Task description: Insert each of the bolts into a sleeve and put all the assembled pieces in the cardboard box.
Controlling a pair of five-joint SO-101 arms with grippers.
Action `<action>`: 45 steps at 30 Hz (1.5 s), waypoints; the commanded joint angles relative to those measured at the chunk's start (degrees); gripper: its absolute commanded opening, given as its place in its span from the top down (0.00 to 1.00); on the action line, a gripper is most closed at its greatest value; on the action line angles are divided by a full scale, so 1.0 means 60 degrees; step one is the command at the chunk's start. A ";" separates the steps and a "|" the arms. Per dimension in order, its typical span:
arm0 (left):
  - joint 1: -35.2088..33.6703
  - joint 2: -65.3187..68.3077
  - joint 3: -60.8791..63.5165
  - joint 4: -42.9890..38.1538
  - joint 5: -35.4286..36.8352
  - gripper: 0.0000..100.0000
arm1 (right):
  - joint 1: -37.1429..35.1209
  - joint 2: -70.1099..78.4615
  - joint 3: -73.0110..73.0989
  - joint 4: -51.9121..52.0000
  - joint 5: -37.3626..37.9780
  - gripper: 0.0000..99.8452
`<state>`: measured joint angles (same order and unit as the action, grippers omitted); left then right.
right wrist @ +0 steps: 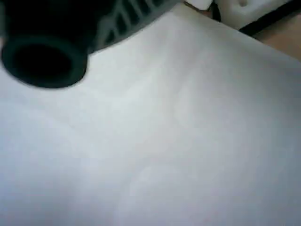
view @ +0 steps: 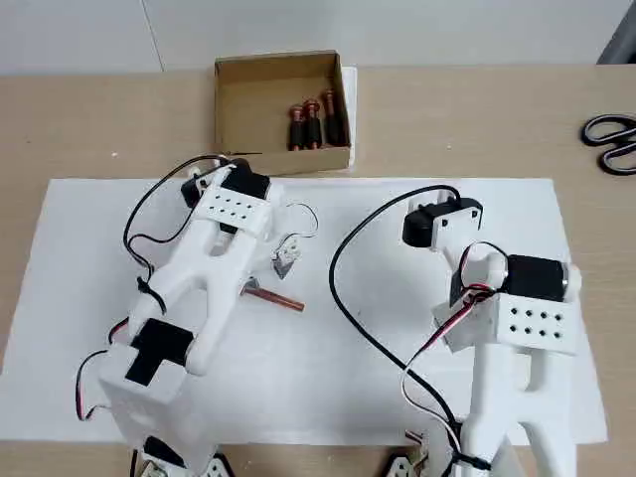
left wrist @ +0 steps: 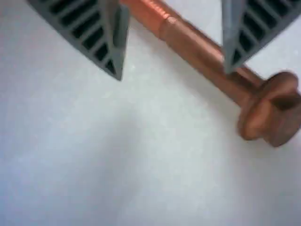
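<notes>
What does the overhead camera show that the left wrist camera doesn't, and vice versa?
The high view adds the cardboard box holding assembled pieces, scissors on the table and both arms. The left wrist view adds close detail: the left gripper open astride the bolt, and its flanged head. Both share the bolt on white paper.

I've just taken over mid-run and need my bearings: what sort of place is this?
Probably a lab or workshop bench: a wooden table covered with a white paper sheet, a small cardboard box holding assembled bolts, and scissors lying near the table's edge.
</notes>
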<state>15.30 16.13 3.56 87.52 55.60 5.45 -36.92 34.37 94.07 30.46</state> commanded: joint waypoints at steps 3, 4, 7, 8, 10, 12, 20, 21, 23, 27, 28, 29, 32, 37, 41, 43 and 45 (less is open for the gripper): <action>-0.0029 -0.0073 0.0139 0.0029 0.0029 0.86 | 0.0022 -0.0242 -0.0103 0.0066 0.0073 1.00; -0.0029 -0.0073 0.0242 0.0044 0.0029 0.86 | 0.0022 -0.0242 -0.0103 0.0066 0.0073 1.00; -0.0029 -0.0073 0.0593 0.0044 0.0029 0.86 | -0.0198 -0.0242 -0.0088 0.0051 0.0073 1.00; -0.0029 -0.0073 0.0696 0.0044 0.0029 0.86 | -0.0300 -0.0242 -0.0088 0.0051 0.0044 1.00; -0.0029 -0.0088 0.0769 0.0044 0.0029 0.86 | -0.0462 -0.0242 -0.0088 0.0051 0.0015 1.00; -0.0044 -0.0088 0.0799 0.0015 0.0029 0.86 | -0.0505 -0.0242 -0.0088 0.0051 0.0000 1.00; -0.0454 -0.0073 0.1282 -0.1011 0.0029 0.86 | -0.0432 -0.0242 -0.0088 0.0051 0.0015 1.00; -0.0586 -0.0073 0.1370 -0.1128 0.0029 0.86 | -0.0432 -0.0242 -0.0088 0.0051 0.0015 1.00; -0.0806 -0.0073 0.1516 -0.1201 0.0029 0.86 | -0.0432 -0.0242 -0.0088 0.0051 0.0015 1.00; -0.0982 -0.0073 0.1810 -0.1231 0.0029 0.86 | -0.0432 -0.0242 -0.0088 0.0051 0.0015 1.00; -0.0982 -0.0073 0.1868 -0.1231 0.0029 0.86 | -0.0432 -0.0242 -0.0088 0.0051 0.0015 1.00; -0.0967 -0.0073 0.1883 -0.1245 0.0029 0.86 | -0.0447 -0.0242 -0.0088 0.0051 0.0015 1.00; -0.0923 -0.0073 0.1853 -0.1245 0.0029 0.86 | -0.0462 -0.0242 -0.0088 0.0051 0.0015 1.00; -0.0908 -0.0103 0.1839 -0.1245 0.0029 0.86 | -0.0476 -0.0242 -0.0088 0.0051 0.0015 1.00; -0.0908 -0.0088 0.1839 -0.1245 0.0029 0.87 | -0.0476 -0.0242 -0.0088 0.0051 0.0015 1.00; -0.0908 -0.0088 0.1839 -0.1260 0.0029 0.90 | -0.0476 -0.0242 -0.0088 0.0051 0.0015 1.00; -0.0923 -0.0088 0.1868 -0.1421 0.0029 0.96 | -0.0476 -0.0242 -0.0088 0.0051 0.0015 1.00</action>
<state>10.29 15.34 13.93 79.87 55.52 2.90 -36.92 34.37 94.15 30.46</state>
